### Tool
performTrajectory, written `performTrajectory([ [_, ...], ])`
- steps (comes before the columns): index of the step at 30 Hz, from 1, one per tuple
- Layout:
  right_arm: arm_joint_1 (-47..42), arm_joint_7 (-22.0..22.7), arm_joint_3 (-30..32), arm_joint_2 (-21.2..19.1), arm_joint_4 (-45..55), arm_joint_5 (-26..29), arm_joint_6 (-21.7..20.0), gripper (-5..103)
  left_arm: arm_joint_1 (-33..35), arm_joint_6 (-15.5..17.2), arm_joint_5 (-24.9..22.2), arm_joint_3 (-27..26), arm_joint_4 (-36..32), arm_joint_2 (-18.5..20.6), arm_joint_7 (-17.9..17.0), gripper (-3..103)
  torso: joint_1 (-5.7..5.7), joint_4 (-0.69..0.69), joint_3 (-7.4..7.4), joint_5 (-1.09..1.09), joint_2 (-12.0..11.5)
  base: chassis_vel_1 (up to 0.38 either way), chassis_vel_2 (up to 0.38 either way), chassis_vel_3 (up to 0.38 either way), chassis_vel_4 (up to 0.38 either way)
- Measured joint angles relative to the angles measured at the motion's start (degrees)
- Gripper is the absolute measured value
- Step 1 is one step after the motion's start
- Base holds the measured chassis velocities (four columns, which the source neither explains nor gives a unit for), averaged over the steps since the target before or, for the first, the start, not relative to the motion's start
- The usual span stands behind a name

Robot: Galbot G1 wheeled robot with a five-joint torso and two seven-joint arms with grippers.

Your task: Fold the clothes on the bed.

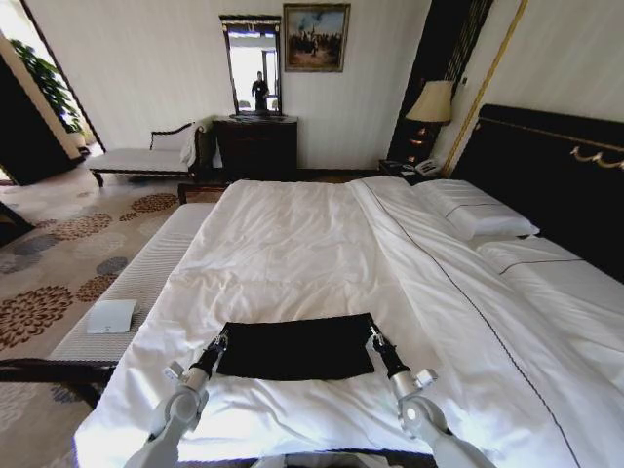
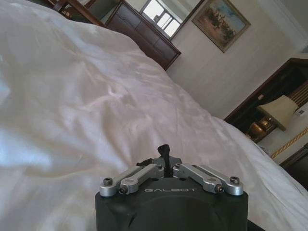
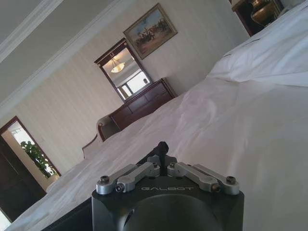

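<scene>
My left fingers [image 1: 220,340] and right fingers [image 1: 372,337] pinch the black T-shirt's [image 1: 295,348] ends, its long axis running 9-to-3 on the bed [image 1: 292,244].

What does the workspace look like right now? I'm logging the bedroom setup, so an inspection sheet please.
Surface: bed, white duvet, lightly wrinkled.
Job's things: black T-shirt, folded into a flat rectangle near the foot edge.
Clutter: nothing seen on the bed besides pillows.
Grippers: left gripper at the T-shirt's left end, right gripper at its right end; both look shut.
Cables: nothing seen.
Surroundings: bench with a white box, dresser, mirror, painting, lamp, patterned carpet.
</scene>
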Motion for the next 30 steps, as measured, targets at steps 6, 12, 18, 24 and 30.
performTrajectory([
  [6, -1.7, 0.6, 0.2, 1.1, 0.4, -2.4, 1.3, 2, 1.8, -0.8, 1.9, -0.6, -1.4, -0.6, 0.3, 2, -0.01, 0.01, 0.00, 0.00, 0.0, 0.000, 0.000, 0.000, 0.000],
  [12, -3.6, 1.1, 0.3, 2.6, -0.3, -5.5, 1.9, 0, 4.1, -3.5, 6.7, -0.1, -1.9, -2.1, -0.4, -1, 0.00, 0.01, 0.01, -0.01, 0.0, 0.000, 0.000, 0.000, 0.000],
  [18, -6.8, 1.0, 1.7, 3.3, 5.3, -7.1, 4.3, 22, 7.9, -6.5, 9.6, -1.0, -8.4, -3.7, 0.3, 21, -0.01, 0.01, 0.00, -0.01, 0.0, 0.000, 0.000, 0.000, 0.000],
  [24, -10.6, 8.5, 5.5, 3.9, 15.0, -10.7, 5.8, 44, 10.8, -9.3, 10.3, -4.5, -15.1, -4.0, 1.6, 48, -0.02, 0.02, 0.00, -0.01, 0.0, 0.000, 0.000, 0.000, 0.000],
  [30, -6.0, 22.1, 5.8, 3.1, 17.5, -16.5, -0.1, 66, 3.4, 0.1, 11.1, -4.6, -15.9, -2.6, -6.1, 66, 0.00, 0.01, 0.01, -0.01, 0.0, 0.000, 0.000, 0.000, 0.000],
])
